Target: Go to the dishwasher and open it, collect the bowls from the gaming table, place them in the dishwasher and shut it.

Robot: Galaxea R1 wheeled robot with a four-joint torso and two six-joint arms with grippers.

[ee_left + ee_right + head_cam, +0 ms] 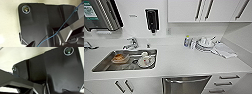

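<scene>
The dishwasher [186,85], a built-in undercounter unit with a brushed steel front and a horizontal bar handle across its top, sits shut beneath the white bench [184,62], between white cabinet doors [121,86] and a stack of drawers [226,83], right of the sink [125,60].

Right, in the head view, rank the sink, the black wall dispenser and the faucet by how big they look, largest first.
1. The sink, by far the widest.
2. The black wall dispenser.
3. The faucet, though it looks close to the dispenser in size, and the dispenser hangs farther back on the wall, so their order is unsure.
</scene>
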